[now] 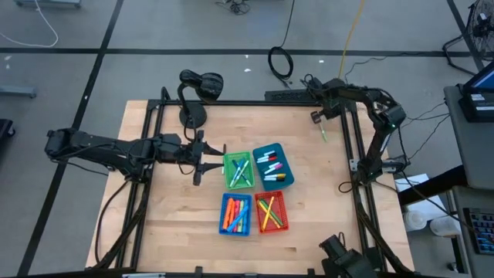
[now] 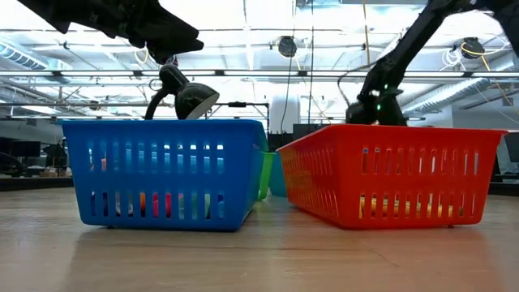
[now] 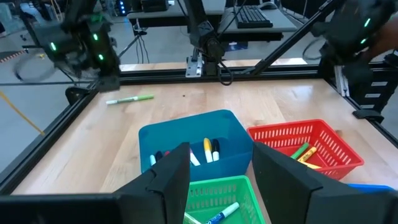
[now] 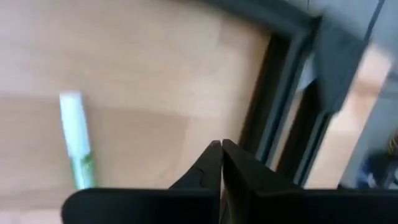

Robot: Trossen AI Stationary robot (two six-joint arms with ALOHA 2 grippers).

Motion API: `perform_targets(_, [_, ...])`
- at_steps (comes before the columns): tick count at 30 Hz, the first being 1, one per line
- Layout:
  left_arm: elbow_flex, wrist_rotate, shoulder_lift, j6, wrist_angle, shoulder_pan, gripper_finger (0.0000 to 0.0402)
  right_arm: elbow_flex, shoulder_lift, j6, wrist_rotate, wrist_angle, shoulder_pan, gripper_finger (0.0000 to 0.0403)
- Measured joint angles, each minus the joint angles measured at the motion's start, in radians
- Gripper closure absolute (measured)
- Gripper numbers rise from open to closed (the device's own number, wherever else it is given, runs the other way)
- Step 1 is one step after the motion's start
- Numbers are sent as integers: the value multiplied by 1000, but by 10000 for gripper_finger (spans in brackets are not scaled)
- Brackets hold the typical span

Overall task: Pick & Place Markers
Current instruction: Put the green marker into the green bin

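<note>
Left gripper (image 3: 214,180) fills the near edge of its wrist view: fingers spread, nothing between them, hovering over the green bin (image 3: 217,199). I read that as poised above a drop spot, since this bin already carries markers.

Outward from there: teal bin (image 3: 186,140) just beyond, with white markers (image 3: 208,150) lying in it; red bin (image 3: 311,146) beside it, holding yellow and green ones. From above, the four bins sit bunched mid-counter (image 1: 170,216), green (image 1: 238,171) and teal (image 1: 273,166) in the back row, blue bin (image 1: 235,214) and red (image 1: 271,212) in front. Grouping them tight keeps each drop short, I judge.

Right gripper (image 4: 221,165) is pressed together, empty, up at the far right corner of the counter by the frame rail. One green marker (image 1: 323,134) lies loose on the wood near it, well apart from the bins. That looks like the only marker not yet binned; the closed fingers would need to part before reaching for it.
</note>
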Motion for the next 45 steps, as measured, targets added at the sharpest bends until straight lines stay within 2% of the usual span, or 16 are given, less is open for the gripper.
perform_targets(2, [0,0,0,0,-1,0,224,0,-57,-47,-56,45,3,386])
perform_targets(6, [0,0,0,0,-3,0,224,-25,-178,-129,-328,148,28,339])
perform_targets(8, [0,0,0,-1,-3,0,224,-63,-232,-150,-412,216,51,309])
perform_targets(12, [0,0,0,-13,-4,0,224,-166,-309,-126,-411,325,95,249])
perform_targets(17, [0,0,0,-19,-3,0,224,-276,-321,-119,-414,366,100,184])
perform_targets(22, [0,0,0,-1,-4,0,224,-388,-321,-104,-458,475,135,162])
perform_targets(26, [0,0,0,1,-3,0,224,-453,-317,-69,-443,580,197,167])
perform_targets(32, [0,0,0,1,-3,0,224,-483,-248,-8,-314,607,271,200])
perform_targets(36, [0,0,0,-1,-3,0,224,-483,-174,2,-315,601,283,250])
perform_targets(43, [0,-3,0,-1,-6,0,224,-480,-143,-64,-353,628,293,378])
perform_targets(45, [0,-3,0,-1,-10,0,224,-482,-150,-90,-365,636,293,386])
